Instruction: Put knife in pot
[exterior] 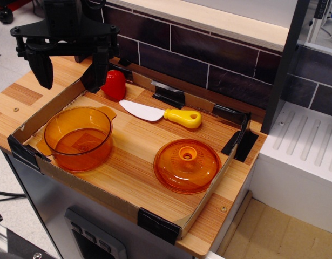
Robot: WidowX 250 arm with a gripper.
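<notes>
Matte black arm end with two blunt fingers (44, 67)

The body is black all over: a broad horizontal crossbar with small bolt-like knobs at its ends, a bulky housing above at 12 o'clock, and two thick tapered fingers with rounded tips below.

The pot (78, 138) and lid (187, 165) are gleaming as glossy translucent plastic; the desk (134, 156) is showing matt wood grain.

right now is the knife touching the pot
Apart. The observation.image view shows bare wood between the knife and the pot.
</notes>
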